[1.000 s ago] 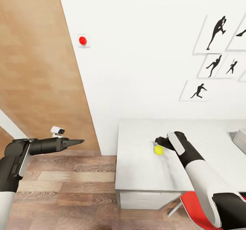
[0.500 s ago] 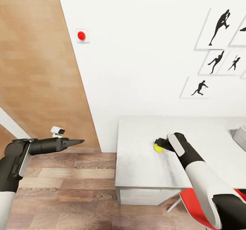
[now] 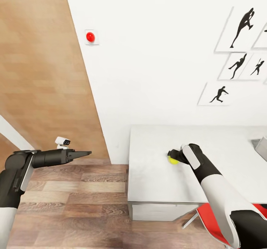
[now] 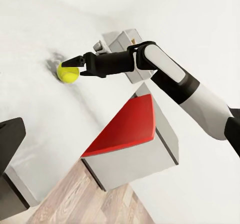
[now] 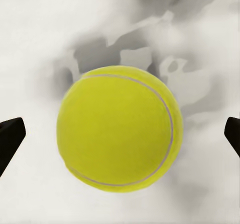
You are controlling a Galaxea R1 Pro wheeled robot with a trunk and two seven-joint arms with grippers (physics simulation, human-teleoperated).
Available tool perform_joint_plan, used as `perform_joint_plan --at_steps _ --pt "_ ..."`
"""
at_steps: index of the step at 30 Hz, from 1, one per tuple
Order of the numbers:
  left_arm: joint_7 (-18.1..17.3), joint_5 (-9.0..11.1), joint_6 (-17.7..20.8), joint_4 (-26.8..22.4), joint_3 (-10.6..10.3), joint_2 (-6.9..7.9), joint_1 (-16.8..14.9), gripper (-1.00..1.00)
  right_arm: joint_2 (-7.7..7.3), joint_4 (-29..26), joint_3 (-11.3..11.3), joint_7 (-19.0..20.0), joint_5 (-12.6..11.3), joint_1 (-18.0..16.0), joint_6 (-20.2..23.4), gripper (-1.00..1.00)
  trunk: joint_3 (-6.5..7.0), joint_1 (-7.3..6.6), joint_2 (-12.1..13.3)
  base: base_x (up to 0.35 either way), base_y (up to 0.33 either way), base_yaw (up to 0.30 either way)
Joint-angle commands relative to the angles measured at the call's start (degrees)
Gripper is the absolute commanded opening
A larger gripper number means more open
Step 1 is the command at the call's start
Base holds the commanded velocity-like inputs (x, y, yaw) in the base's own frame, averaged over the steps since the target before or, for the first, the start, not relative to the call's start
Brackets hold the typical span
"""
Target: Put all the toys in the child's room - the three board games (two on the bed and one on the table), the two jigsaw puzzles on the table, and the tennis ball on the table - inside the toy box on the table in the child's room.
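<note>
The tennis ball point(image 3: 172, 161) point(image 4: 68, 73) lies on the pale mottled table point(image 3: 155, 182) near its left end. My right gripper point(image 3: 171, 156) point(image 4: 71, 67) is open and lowered over the ball. Up close, the ball point(image 5: 119, 128) sits between the two dark fingertips point(image 5: 10, 143) without touching either. The toy box point(image 3: 262, 148) point(image 4: 118, 40) peeks in as a grey bin at the table's far right. My left gripper point(image 3: 87, 153) hangs open over the wood floor, left of the table, holding nothing. The board games, jigsaw puzzles and bed are out of view.
A red chair point(image 3: 212, 220) point(image 4: 126, 128) is tucked at the table's front under my right arm. The white wall behind carries black silhouette pictures point(image 3: 241, 28) and a red button point(image 3: 90, 37). A wood-panelled wall point(image 3: 37, 75) stands at left, with plank floor point(image 3: 74, 201) below.
My right gripper has come down around the tennis ball, which now shows partly under the fingers. The head camera shifted slightly. The left arm has not moved.
</note>
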Motion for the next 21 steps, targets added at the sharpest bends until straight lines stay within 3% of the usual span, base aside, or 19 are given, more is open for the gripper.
perform_joint_plan --at_steps 1,21 --pt "-0.23 -0.03 0.61 -0.01 -0.01 0.02 -0.04 1.0 -0.07 -0.06 0.33 -0.55 -0.6 -0.05 0.1 1.0 -0.1 0.03 -0.11 0.0 0.064 0.0" --pt "-0.23 -0.02 0.61 -0.01 -0.01 0.02 -0.04 1.0 -0.23 -0.07 0.25 -0.53 -0.6 -0.05 0.08 1.0 -0.11 0.03 -0.11 0.0 0.006 0.0"
